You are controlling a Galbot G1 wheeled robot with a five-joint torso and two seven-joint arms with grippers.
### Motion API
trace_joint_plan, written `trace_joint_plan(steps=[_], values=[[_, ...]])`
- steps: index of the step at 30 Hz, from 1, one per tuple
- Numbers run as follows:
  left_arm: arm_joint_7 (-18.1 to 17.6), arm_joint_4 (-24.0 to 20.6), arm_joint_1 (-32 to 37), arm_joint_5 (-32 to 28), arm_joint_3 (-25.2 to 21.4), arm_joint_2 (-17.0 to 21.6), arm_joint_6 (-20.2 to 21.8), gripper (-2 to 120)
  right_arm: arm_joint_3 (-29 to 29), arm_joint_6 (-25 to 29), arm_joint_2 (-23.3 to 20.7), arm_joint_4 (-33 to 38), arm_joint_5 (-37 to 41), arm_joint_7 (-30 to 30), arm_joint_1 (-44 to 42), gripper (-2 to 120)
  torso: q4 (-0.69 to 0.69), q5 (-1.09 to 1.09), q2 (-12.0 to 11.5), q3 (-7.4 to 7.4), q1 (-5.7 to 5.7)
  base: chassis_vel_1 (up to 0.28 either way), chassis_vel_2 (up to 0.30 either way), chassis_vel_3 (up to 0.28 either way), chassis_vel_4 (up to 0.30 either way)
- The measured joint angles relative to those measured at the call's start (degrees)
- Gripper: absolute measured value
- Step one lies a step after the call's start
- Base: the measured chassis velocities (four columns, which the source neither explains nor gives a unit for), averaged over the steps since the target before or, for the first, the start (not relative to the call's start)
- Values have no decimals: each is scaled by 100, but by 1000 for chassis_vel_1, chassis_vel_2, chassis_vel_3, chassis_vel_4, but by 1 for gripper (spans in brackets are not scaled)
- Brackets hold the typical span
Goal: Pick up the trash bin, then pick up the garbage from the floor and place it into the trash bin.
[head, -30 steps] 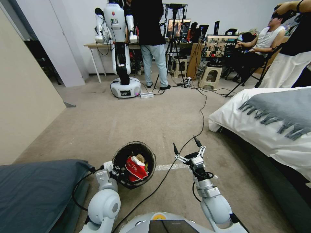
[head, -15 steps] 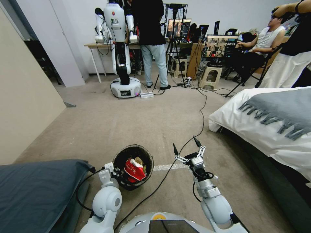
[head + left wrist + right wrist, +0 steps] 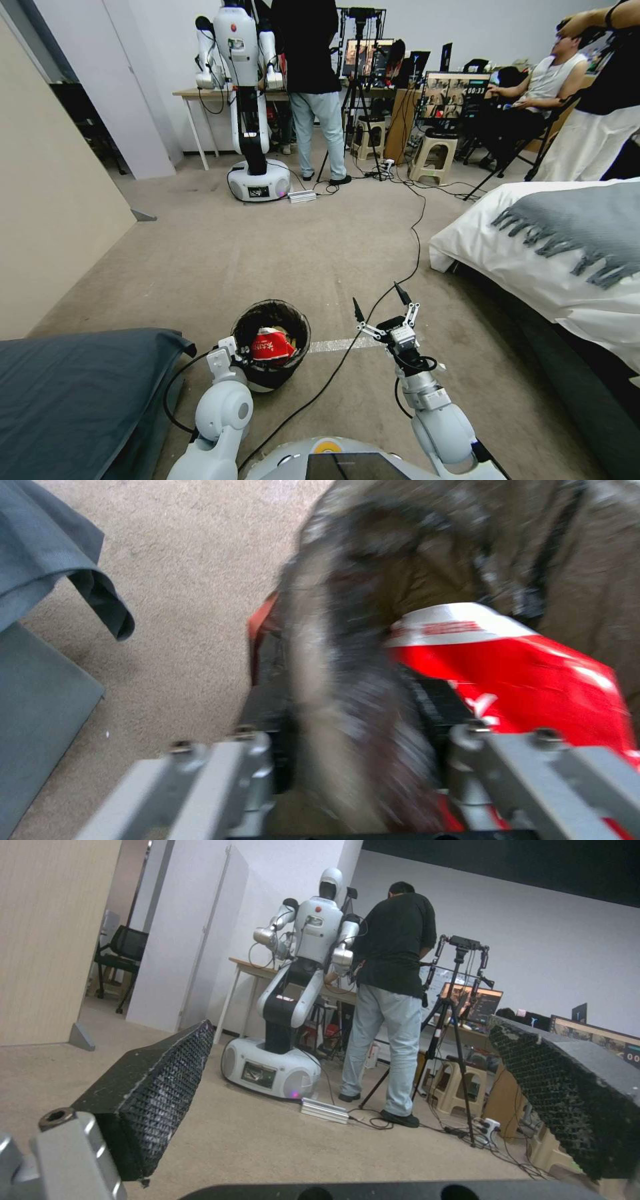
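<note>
The trash bin (image 3: 270, 345), w/ black crinkly bag folded over its rim, was resting on the beige carpet (image 3: 267, 253) in front of the robot's left shoulder, tilted a bit so its mouth faced up & toward the head cam. Inside it lay the garbage (image 3: 269, 347): a red & white snack wrapper on top, w/ a bit of brown paper behind it. The left claw (image 3: 235, 360) was opening around the bin's near rim; in the left wrist view the rim (image 3: 340, 690) ran between its two fingers, one finger outside the wall & one inside beside the red wrapper (image 3: 527, 675). The bin was blurred in that view. The right claw (image 3: 380, 313) hung apart to the right of the bin, released, holding nothing, fingers spread wide & pointing fwd; right wrist view showed its black textured pads (image 3: 150, 1095) well apart w/ only room between them. A black cable (image 3: 373, 313) ran across the carpet under that claw, over a strip of pale tape (image 3: 337, 345). A dark grey cushion (image 3: 73, 393) sat at the robot's left; a bed w/ white duvet (image 3: 553, 267) & grey fringed blanket (image 3: 587, 230) at its right.
</note>
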Motion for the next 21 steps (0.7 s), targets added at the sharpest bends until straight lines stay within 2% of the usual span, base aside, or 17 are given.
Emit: trace_joint_plan(steps=[2,3,6,7,11,16,18,21], values=[[73,-21,-26,-2,1,2,-119,55,-24,23,8,-25,-47,-5,-7,100,0,-1,0,0,0,0,0,0,0],[73,-21,-26,-2,1,2,-119,55,-24,23,8,-25,-47,-5,-7,100,0,-1,0,0,0,0,0,0,0],[181,-79,-43,12,2,7,-220,71,-43,67,27,-41,-117,-17,-18,100,0,0,0,0,0,0,0,0,0],[181,-79,-43,12,2,7,-220,71,-43,67,27,-41,-117,-17,-18,100,0,0,0,0,0,0,0,0,0],[242,-182,-42,43,1,17,-257,87,-47,91,28,-41,-129,-51,-20,100,0,0,0,0,0,0,0,0,0],[327,-288,-10,119,1,22,-296,92,-55,109,26,-48,-135,-73,-23,100,0,0,0,0,0,0,0,0,0],[456,-354,39,316,6,23,-428,98,-65,119,26,-60,-147,-80,-21,100,0,0,0,0,0,0,0,0,0],[584,-445,100,532,18,28,-586,99,-74,123,26,-62,-153,-82,-20,100,0,0,0,0,0,0,0,0,0]])
